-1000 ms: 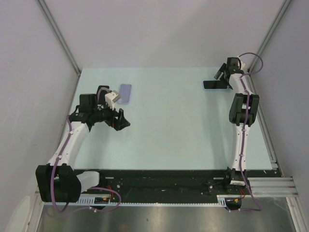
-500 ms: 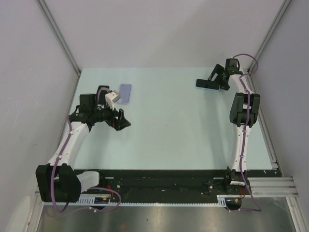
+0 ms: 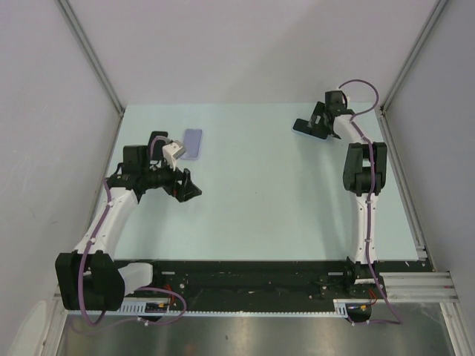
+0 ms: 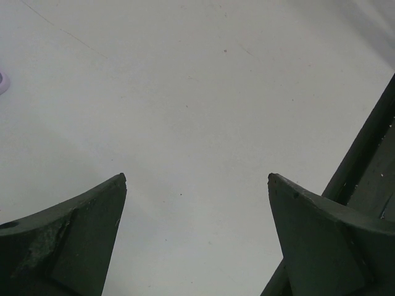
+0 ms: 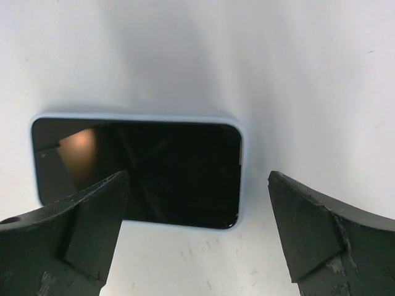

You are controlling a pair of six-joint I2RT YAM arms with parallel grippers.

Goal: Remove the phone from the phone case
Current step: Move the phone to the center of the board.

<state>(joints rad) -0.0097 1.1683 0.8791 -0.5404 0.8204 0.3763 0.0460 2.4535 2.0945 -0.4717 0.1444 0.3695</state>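
Observation:
A phone [image 5: 139,172] with a black screen and a pale blue rim lies flat on the table in the right wrist view. My right gripper [image 5: 197,176] is open above its near right part, with the left finger [image 5: 74,228] over the screen's near edge and the right finger [image 5: 333,237] clear of it. In the top view this gripper [image 3: 306,124] is at the far right and I cannot separate the phone from it. A lavender phone case [image 3: 192,143] lies at the far left. My left gripper [image 3: 190,187] is open and empty, nearer than the case; it also shows in the left wrist view [image 4: 197,177].
The pale table [image 3: 260,200] is walled by grey panels on the left, back and right. A dark rail [image 4: 370,166] runs along the right of the left wrist view. A sliver of the lavender case [image 4: 2,81] shows at that view's left edge.
My right gripper has swung left along the far edge of the table. The dark phone shape also shows further left than before. The left arm has not moved.

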